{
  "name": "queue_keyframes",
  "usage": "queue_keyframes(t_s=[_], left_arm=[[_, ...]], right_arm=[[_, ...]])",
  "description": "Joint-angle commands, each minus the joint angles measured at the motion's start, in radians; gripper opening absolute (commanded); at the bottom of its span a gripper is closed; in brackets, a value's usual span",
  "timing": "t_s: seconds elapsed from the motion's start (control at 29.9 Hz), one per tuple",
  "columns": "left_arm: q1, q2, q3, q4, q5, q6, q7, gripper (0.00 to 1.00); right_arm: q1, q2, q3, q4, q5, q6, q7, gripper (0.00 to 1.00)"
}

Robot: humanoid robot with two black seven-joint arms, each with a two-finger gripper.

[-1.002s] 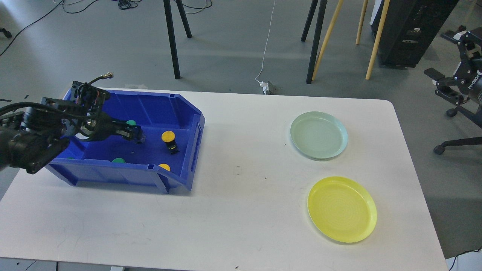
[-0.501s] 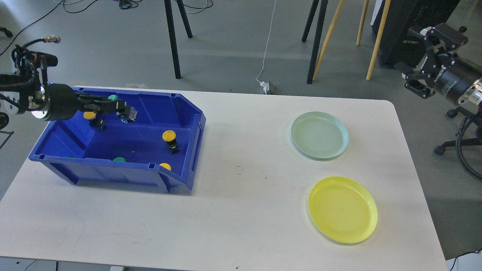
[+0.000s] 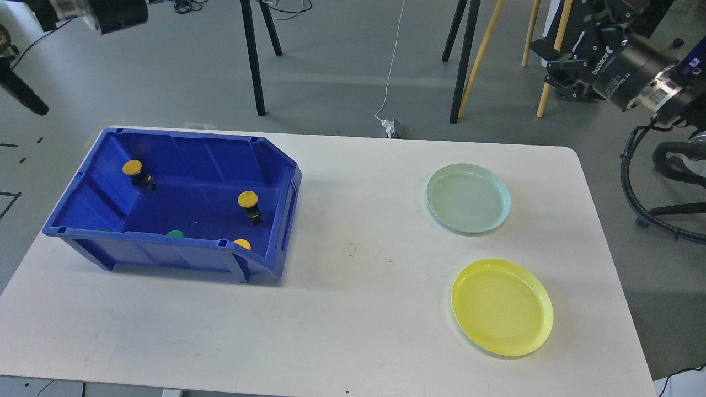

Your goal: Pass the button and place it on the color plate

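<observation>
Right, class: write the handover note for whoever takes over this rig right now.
Left gripper: out of view, above the top-left edge.
Right gripper: raised beyond the table's far right corner; open.
Blue bin: holds three yellow buttons and at least one green button by the near wall.
Green plate and yellow plate: both bare.
Done: nothing placed.
Left: pick, pass and place every button on its matching plate.

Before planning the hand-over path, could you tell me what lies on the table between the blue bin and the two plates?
In the head view, only bare white table separates the blue bin from the green plate and yellow plate.
</observation>
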Motion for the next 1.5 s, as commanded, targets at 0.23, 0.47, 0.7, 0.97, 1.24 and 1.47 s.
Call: queue_keyframes(t_s=[0.23, 0.47, 0.7, 0.97, 1.24, 1.47], left_arm=[[-0.08, -0.307, 0.006, 0.141, -0.03, 0.0, 0.014, 0.39], [-0.103, -0.381, 0.006, 0.225, -0.04, 0.0, 0.014, 0.39], [-0.109, -0.407, 0.006, 0.258, -0.062, 0.0, 0.014, 0.4], [-0.129, -0.425, 0.005, 0.273, -0.069, 0.0, 0.014, 0.4], [-0.128, -0.425, 0.006, 0.273, -0.079, 0.0, 0.014, 0.4], [-0.129, -0.425, 0.006, 0.273, -0.083, 0.0, 0.014, 0.4]], right_arm=[[0.046, 0.147, 0.044, 0.028, 0.006, -0.022, 0.004, 0.98], [0.046, 0.181, 0.06, 0.031, 0.009, -0.028, 0.009, 0.98], [0.047, 0.23, 0.064, 0.046, 0.011, -0.026, 0.01, 0.98], [0.069, 0.276, 0.058, 0.035, 0.006, -0.038, 0.029, 0.97], [0.075, 0.282, 0.052, 0.038, 0.006, -0.049, 0.102, 0.78], [0.075, 0.285, 0.052, 0.037, -0.004, -0.051, 0.106, 0.63]])
